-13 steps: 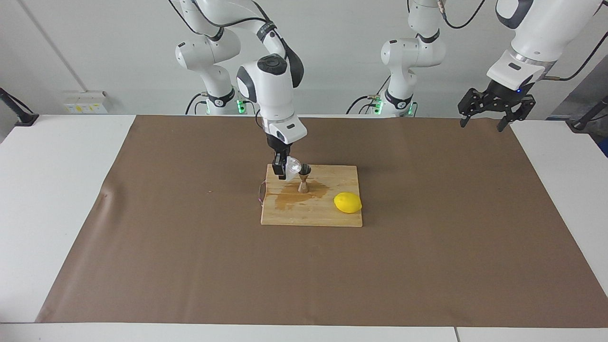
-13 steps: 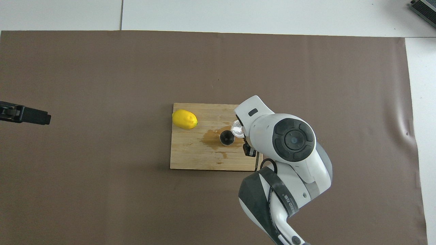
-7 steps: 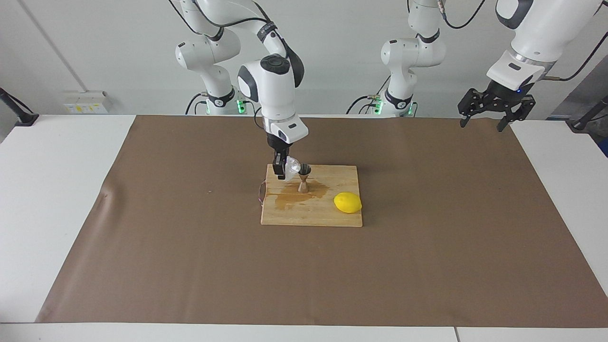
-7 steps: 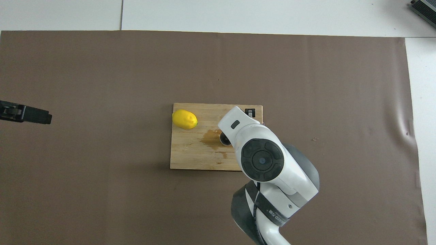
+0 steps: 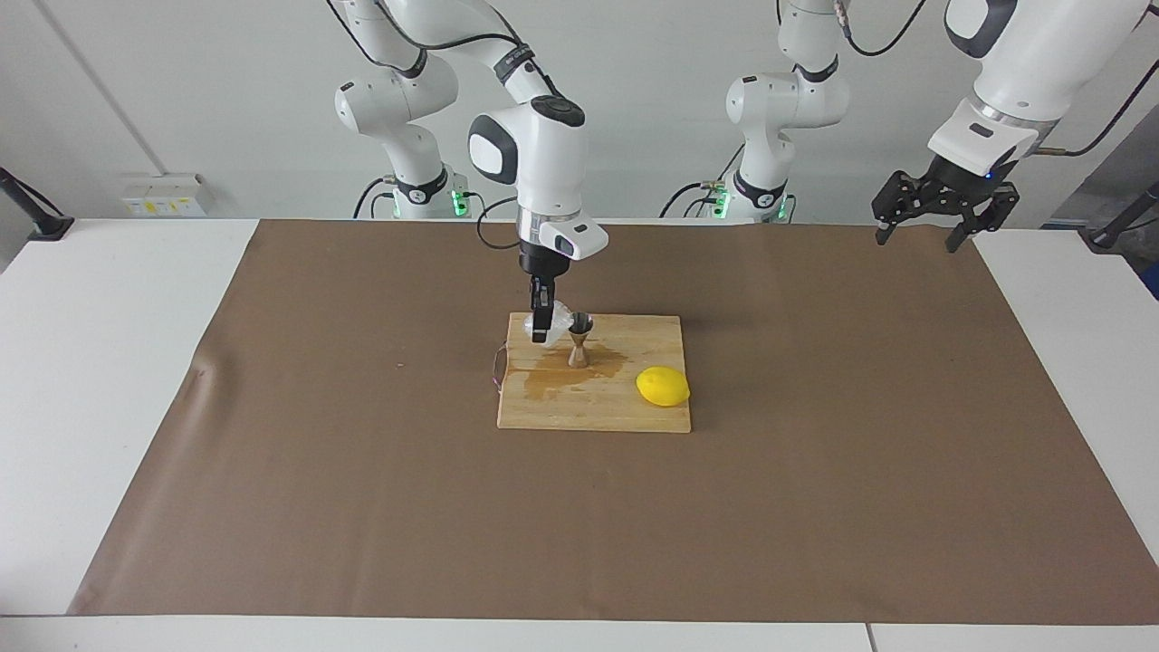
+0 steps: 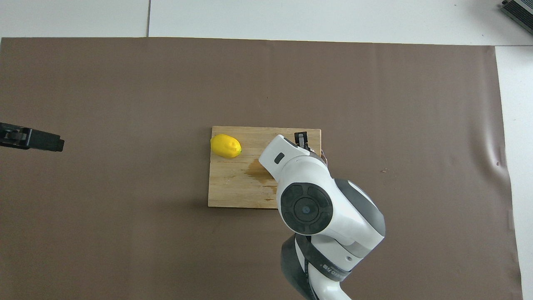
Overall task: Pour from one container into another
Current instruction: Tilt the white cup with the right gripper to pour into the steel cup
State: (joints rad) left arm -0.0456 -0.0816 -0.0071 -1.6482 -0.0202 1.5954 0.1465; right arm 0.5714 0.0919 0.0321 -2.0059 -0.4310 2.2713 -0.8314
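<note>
Pouring looks to be the step in hand: the right gripper point(image 5: 541, 333) has its jaws pinched on the cup point(image 5: 559, 319), which is held tipped just above the board point(image 5: 593, 407) with its mouth right beside the rim of the jigger point(image 5: 579, 340). The jigger stands upright on the board, about midway between the board's front and back edges and toward its right-arm end, in a wet stain point(image 5: 566, 373) that suggests some liquid has missed. To do this well I would keep the cup's lip directly over the jigger's small mouth, tilt slowly, and avoid nudging the narrow, easily toppled jigger. A lemon point(image 5: 663, 387) lies on the board's left-arm end, well clear. The left gripper point(image 5: 933, 215) waits high over the worktop's left-arm end, jaws spread and empty.
</note>
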